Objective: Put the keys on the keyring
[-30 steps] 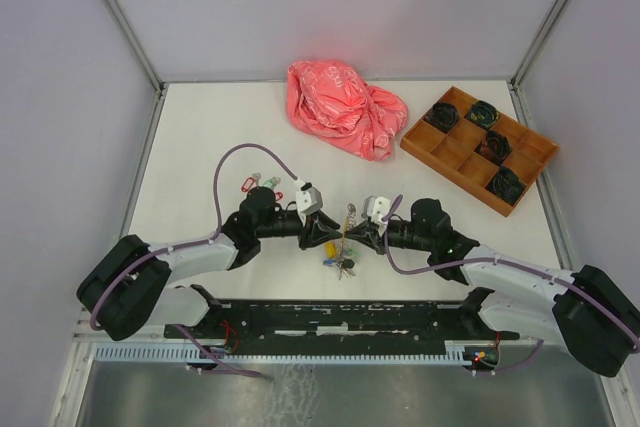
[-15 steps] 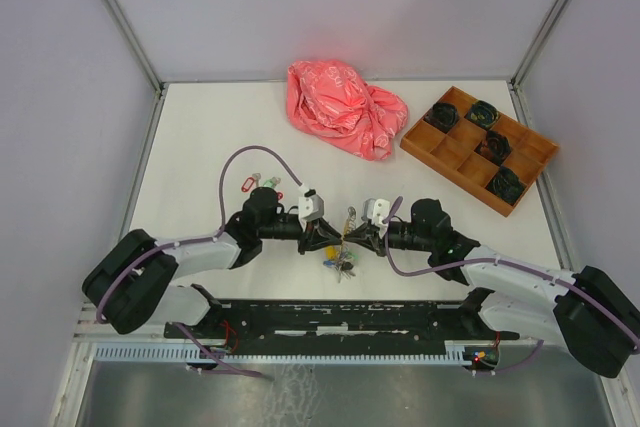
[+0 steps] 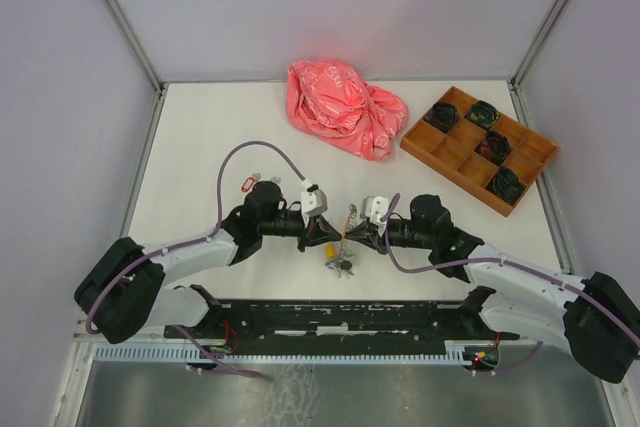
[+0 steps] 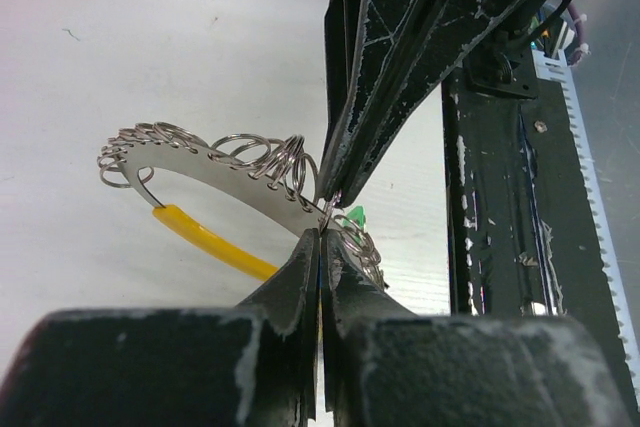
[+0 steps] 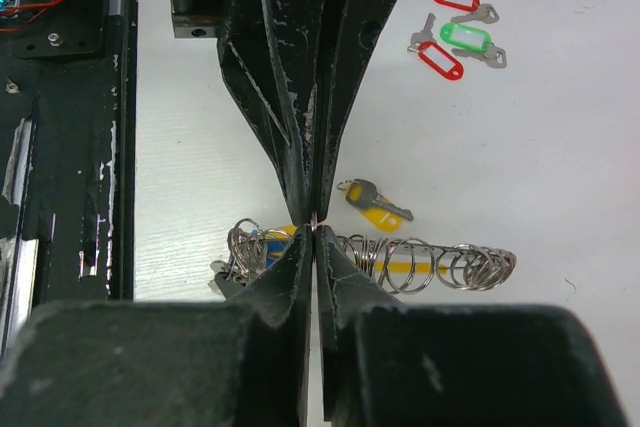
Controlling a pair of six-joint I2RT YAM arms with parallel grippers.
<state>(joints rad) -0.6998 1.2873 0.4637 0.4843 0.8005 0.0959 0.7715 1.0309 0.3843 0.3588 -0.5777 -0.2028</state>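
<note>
The keyring [image 4: 235, 187] is a thin silver band strung with many small wire loops, partly yellow [image 4: 205, 240]; it hangs just above the table between my two arms [image 3: 350, 215]. My left gripper [image 4: 322, 233] is shut on it. My right gripper [image 5: 314, 231] is shut on it too, tip to tip with the left one. Several keys [image 3: 340, 265] dangle from it, one with a blue tag [image 5: 268, 243] and one with a green tag [image 4: 353, 217]. A yellow-tagged key [image 5: 376, 204] lies under it. Red- and green-tagged keys [image 5: 455, 39] lie loose behind the left arm [image 3: 258, 181].
A crumpled pink plastic bag [image 3: 345, 107] lies at the back centre. A brown compartment tray [image 3: 455, 152] with black items stands at the back right. The black rail [image 3: 330, 317] runs along the near edge. Grey walls enclose the table.
My left gripper has closed its jaws on the keyring and come up against the right gripper's tips. The right gripper has stayed shut in place.
</note>
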